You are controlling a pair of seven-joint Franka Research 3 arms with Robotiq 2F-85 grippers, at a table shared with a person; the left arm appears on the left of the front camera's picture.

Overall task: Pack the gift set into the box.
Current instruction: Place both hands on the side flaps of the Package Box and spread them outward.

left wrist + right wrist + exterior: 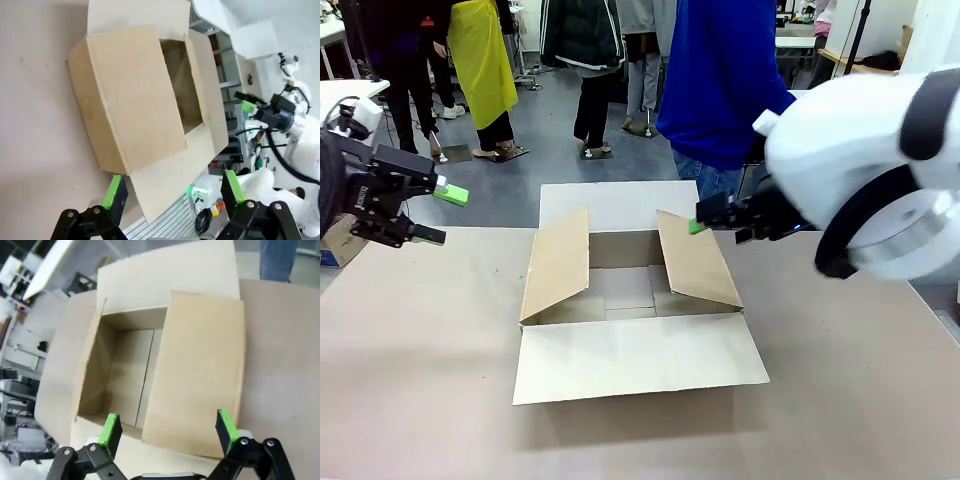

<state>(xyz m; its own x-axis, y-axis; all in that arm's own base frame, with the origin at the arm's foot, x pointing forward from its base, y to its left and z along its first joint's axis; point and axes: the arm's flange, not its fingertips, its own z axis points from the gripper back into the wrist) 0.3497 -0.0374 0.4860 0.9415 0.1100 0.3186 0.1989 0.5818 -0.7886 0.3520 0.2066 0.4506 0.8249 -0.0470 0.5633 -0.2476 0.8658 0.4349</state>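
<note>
Box: I see the box (pixel 638 355) open at the middle of the surface (pixel 420 400), near and far flaps laid flat, 2 side flaps raised.
Left fingers (pixel 450 192): spread, holding nothing, well to the box's left, apart from it.
Right fingers (pixel 697 227): spread, holding nothing, just by the right flap's far corner; I cannot tell if they touch it.
Right wrist view: right flap lies beyond the fingertips.
Person (pixel 720 80): far side.

From the front, you lose the outer floor of the large brown corrugated cardboard box (pixel 640 355) behind its raised side flaps. The top edge cuts off the person in the blue top (pixel 720 80). The left edge cuts the small brown, blue-marked carton (pixel 334 250), half behind the left gripper (pixel 448 215).
</note>
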